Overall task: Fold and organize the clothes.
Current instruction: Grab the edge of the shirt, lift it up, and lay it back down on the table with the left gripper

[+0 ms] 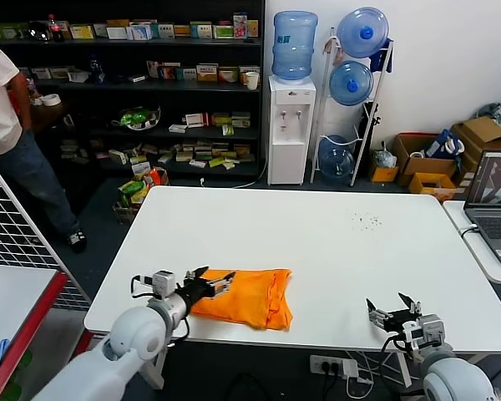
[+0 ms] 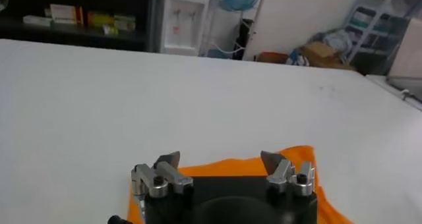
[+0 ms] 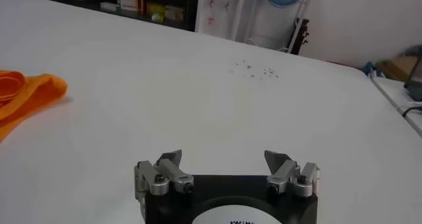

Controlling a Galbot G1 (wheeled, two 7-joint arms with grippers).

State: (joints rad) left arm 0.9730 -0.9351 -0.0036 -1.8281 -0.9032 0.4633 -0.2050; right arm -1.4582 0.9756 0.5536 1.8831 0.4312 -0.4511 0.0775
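Both end effectors sit at the near edge of the worktop (image 1: 317, 251), and I read that as a deliberate split of labour: my left end effector (image 1: 215, 285) hangs over the far-left corner of the orange T-shirt (image 1: 250, 296) with its fingers spread and nothing between them, while my right end effector (image 1: 390, 310) waits well apart from the cloth near the front right edge, also released and empty. In the left wrist view the left end effector's fingertips (image 2: 170, 160) stand wide above orange fabric, so I judge the arm is placed to pinch an edge for a further fold or to tidy the bundle. Already gathered into a compact, roughly rectangular stack with thick doubled edges on its right side, the shirt lies close to the front edge, left of centre, so folding looks well advanced. Seen from the right wrist, only the rolled hem shows, cut off at the left edge of the view. Farther out, a scatter of small dark specks (image 1: 367, 220) marks the far right part of the worktop. Beyond stand a water dispenser (image 1: 290, 125), stocked shelves (image 1: 150, 83) and a laptop (image 1: 494, 205) on a side table.
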